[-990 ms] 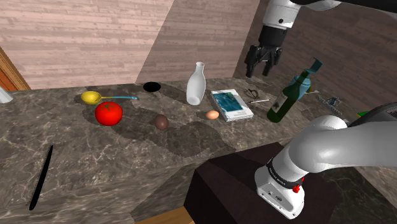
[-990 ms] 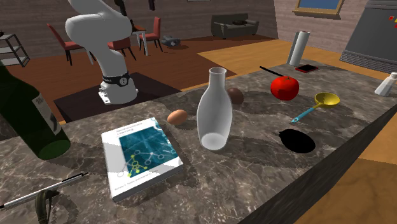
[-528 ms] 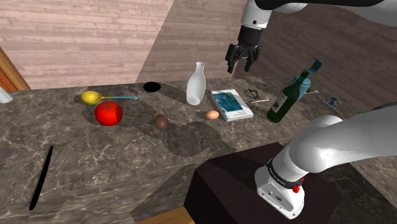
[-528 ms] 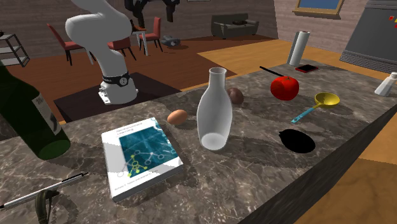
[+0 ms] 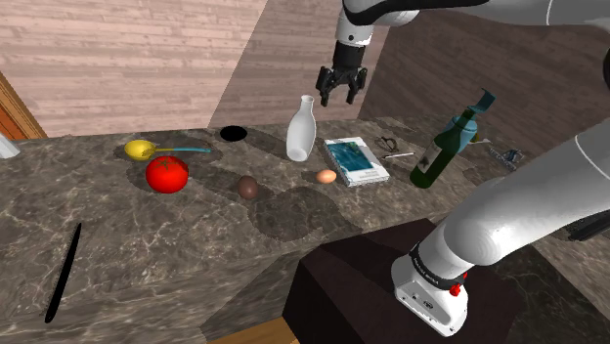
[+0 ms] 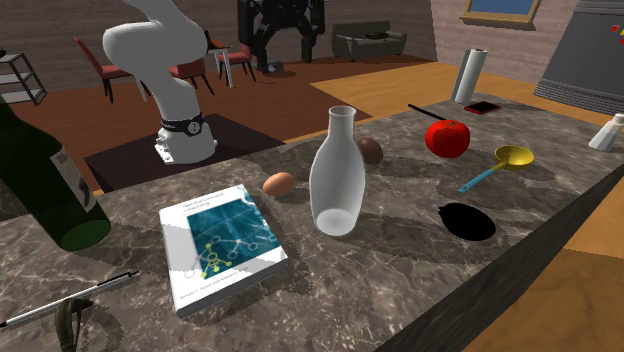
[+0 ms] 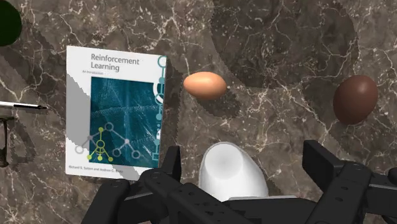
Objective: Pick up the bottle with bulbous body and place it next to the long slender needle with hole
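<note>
Though perhaps glass, smooth bulbous bottle point(image 6: 337, 185)

A dark marbled tabletop point(image 5: 196, 244) carries everything. A white bulbous bottle point(image 5: 301, 130) stands upright near the far edge, with a black disc point(image 5: 233, 133) to the shoulder view's left of it and a book point(image 5: 356, 161) lying flat to its right. A tan egg point(image 5: 326, 177) lies just beside the book, a dark brown egg point(image 5: 249, 188) further left. A red tomato point(image 5: 166, 174) sits near a yellow spoon point(image 5: 140, 150). A dark green bottle point(image 5: 430, 161) sits right of the book. A long black needle point(image 5: 64, 271) lies well apart, toward the near left corner
</note>
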Robot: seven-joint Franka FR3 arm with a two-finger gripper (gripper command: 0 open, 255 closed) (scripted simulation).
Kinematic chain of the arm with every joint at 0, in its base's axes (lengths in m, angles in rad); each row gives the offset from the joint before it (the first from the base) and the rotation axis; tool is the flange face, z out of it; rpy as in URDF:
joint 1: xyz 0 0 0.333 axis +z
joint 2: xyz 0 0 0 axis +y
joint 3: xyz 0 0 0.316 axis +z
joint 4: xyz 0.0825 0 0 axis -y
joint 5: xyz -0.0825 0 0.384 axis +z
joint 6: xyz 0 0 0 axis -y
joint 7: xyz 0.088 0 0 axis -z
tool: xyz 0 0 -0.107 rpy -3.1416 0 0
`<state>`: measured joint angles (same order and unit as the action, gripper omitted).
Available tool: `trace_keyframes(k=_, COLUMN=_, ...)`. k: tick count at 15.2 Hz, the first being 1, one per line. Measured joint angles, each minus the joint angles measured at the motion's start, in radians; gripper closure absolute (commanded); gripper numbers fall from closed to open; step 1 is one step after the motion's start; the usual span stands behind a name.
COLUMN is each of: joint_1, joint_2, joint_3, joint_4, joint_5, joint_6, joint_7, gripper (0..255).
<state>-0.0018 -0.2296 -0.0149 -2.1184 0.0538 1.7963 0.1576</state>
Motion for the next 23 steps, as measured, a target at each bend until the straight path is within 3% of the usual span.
trace_keyframes(k=9, joint_1=0.006, joint_2=0.325, joint_3=0.012, joint_4=0.283, joint_5=-0.041, joint_6=0.078, joint_7=0.036, gripper=0)
trace_keyframes(k=16, joint_1=0.006, joint_2=0.359, joint_3=0.011, joint_4=0.239, joint_5=-0.044, joint_6=0.158, joint_7=0.037, gripper=0)
trace_keyframes(k=23, joint_1=0.007, joint_2=0.365, joint_3=0.012, joint_4=0.231, joint_5=-0.044, joint_6=0.173, joint_7=0.038, gripper=0)
